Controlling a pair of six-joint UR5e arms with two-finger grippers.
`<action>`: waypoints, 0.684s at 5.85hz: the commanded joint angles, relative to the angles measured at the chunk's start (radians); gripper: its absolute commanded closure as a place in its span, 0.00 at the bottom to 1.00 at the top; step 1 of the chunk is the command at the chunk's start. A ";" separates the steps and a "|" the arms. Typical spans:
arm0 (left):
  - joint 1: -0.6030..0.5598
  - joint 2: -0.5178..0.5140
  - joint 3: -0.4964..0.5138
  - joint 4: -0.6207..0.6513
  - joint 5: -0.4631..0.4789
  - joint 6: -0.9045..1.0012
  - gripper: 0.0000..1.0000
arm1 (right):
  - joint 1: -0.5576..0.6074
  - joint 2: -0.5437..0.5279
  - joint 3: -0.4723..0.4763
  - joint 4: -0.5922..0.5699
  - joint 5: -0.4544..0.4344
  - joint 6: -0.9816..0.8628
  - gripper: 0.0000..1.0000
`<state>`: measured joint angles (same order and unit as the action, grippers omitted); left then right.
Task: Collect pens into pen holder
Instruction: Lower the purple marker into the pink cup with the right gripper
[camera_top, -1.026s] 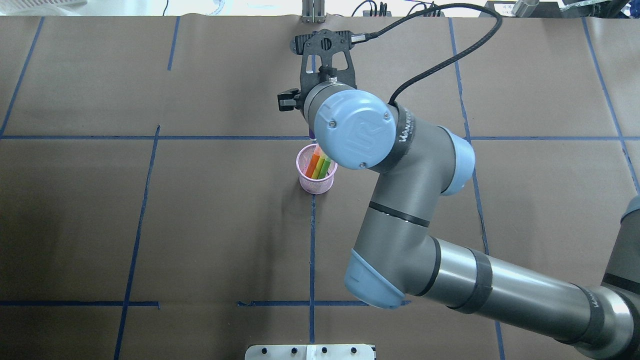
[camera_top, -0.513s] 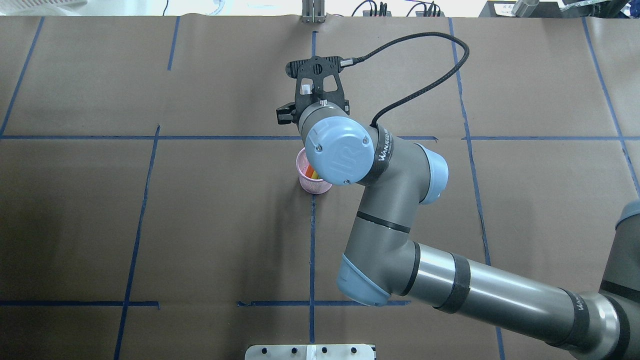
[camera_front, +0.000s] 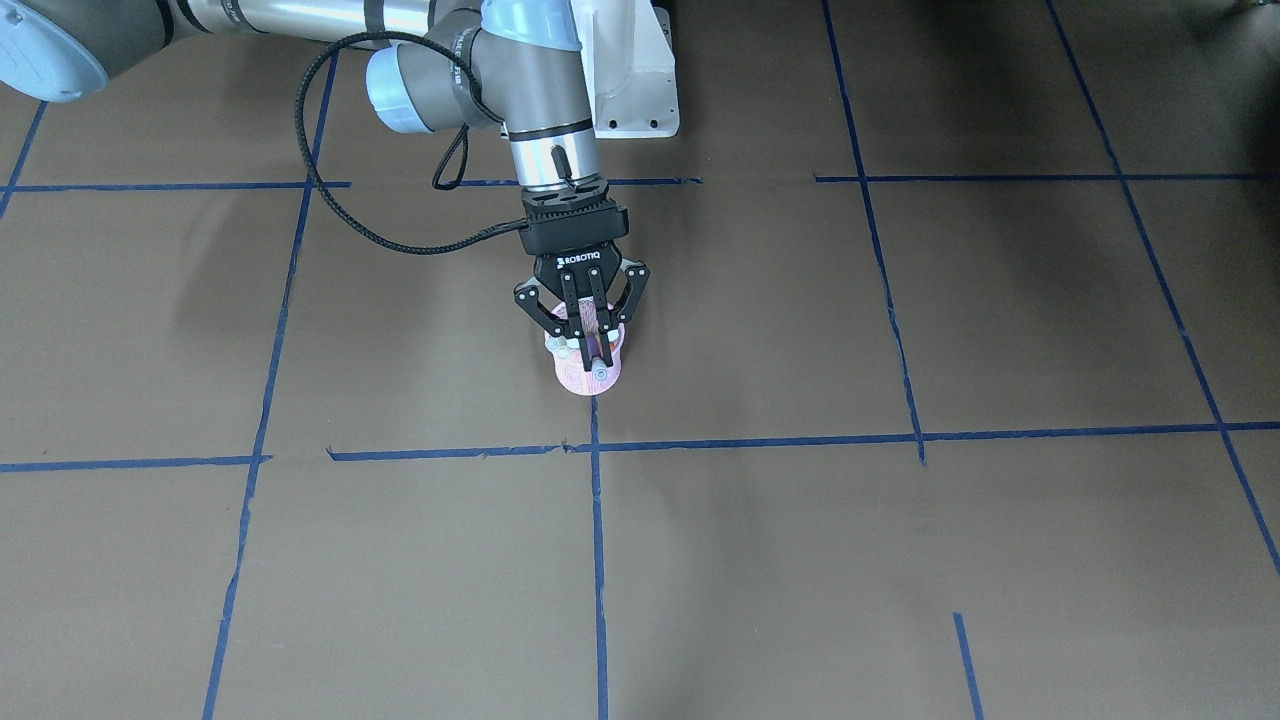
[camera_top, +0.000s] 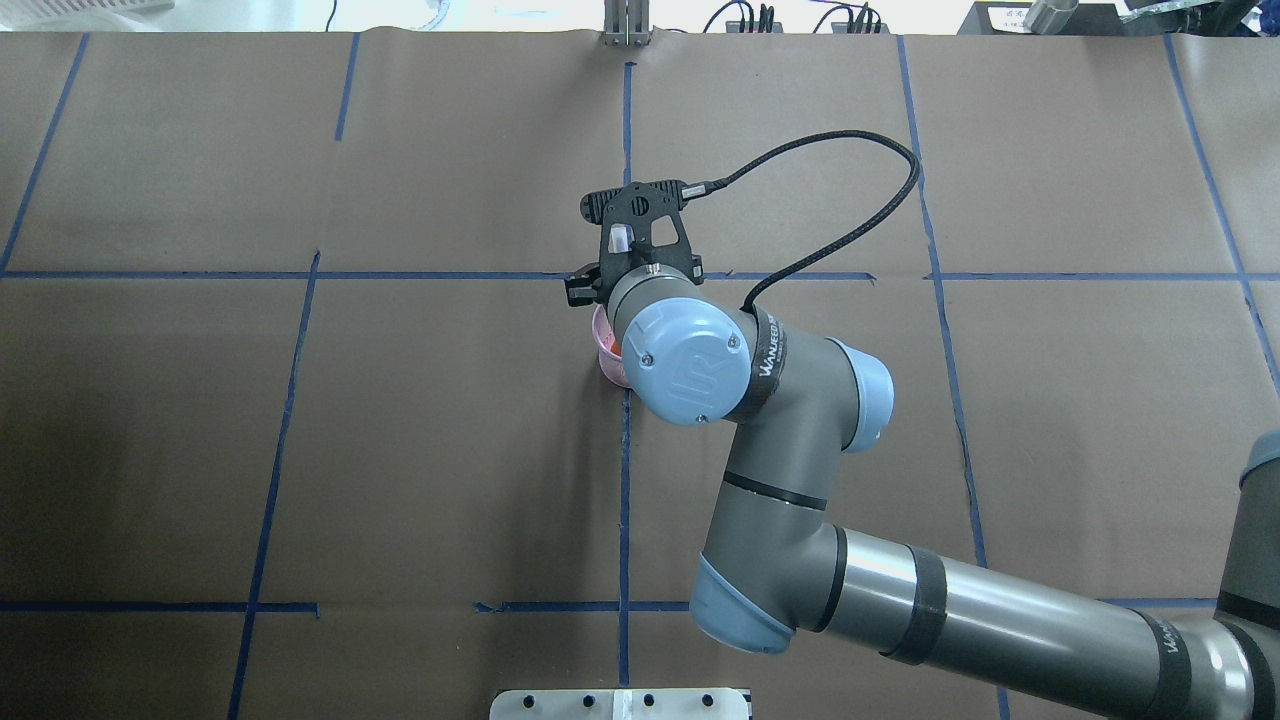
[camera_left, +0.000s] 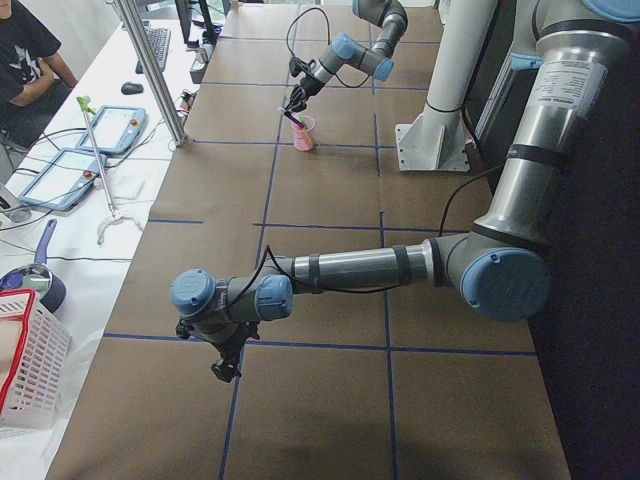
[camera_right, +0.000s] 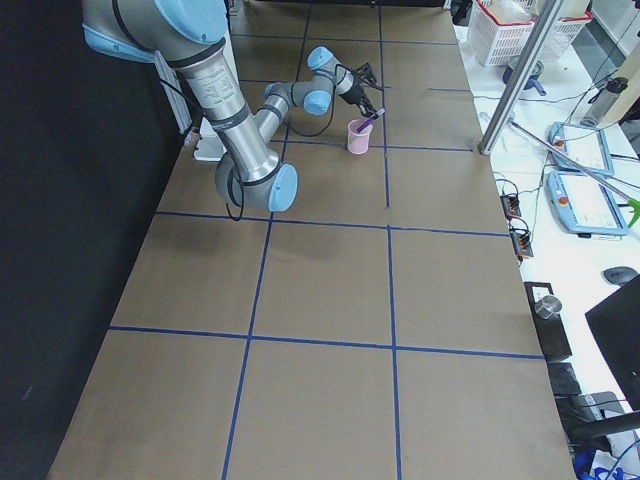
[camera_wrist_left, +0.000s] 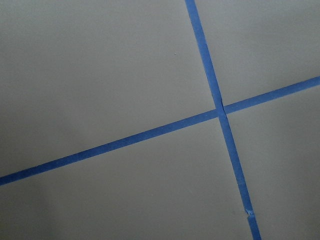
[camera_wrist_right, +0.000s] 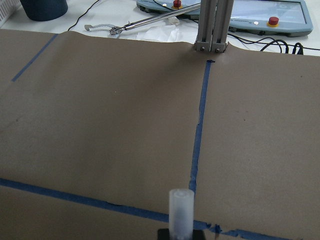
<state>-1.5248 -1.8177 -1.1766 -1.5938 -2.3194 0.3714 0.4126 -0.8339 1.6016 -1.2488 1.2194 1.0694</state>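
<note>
The pink mesh pen holder (camera_front: 585, 380) stands on the brown paper at the table's middle. My right gripper (camera_front: 588, 352) hangs at a slant just over its mouth, shut on the purple pen (camera_right: 369, 119), which is tilted above the pen holder (camera_right: 358, 137). The pen's pale cap (camera_wrist_right: 181, 210) sticks up in the right wrist view. From overhead my right wrist covers most of the pen holder (camera_top: 602, 338); a sliver of the orange pen (camera_top: 618, 348) shows inside, and the green one is hidden. My left gripper (camera_left: 226, 368) shows only in the exterior left view, low over bare paper; I cannot tell whether it is open or shut.
Blue tape lines (camera_top: 625, 480) grid the paper. A metal post (camera_top: 625, 25) stands at the far edge, with operator panels (camera_wrist_right: 260, 10) behind it. A person (camera_left: 30, 50) sits beside the table's far end. A red and white basket (camera_left: 30, 370) stands off the table's left end.
My right arm has come down with the purple pen and now covers the pen holder; the orange and green pens inside showed plainly a second ago.
</note>
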 joint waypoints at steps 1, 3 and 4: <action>0.000 -0.002 0.000 0.000 0.000 0.000 0.00 | -0.018 -0.004 0.001 0.002 0.000 0.004 0.99; 0.002 -0.006 0.000 0.001 0.000 0.000 0.00 | -0.017 0.001 0.006 0.002 0.003 0.007 0.01; 0.002 -0.006 0.000 0.002 0.000 -0.002 0.00 | -0.015 0.004 0.014 0.000 0.009 0.006 0.00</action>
<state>-1.5234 -1.8232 -1.1766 -1.5926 -2.3194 0.3707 0.3961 -0.8325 1.6095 -1.2476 1.2244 1.0761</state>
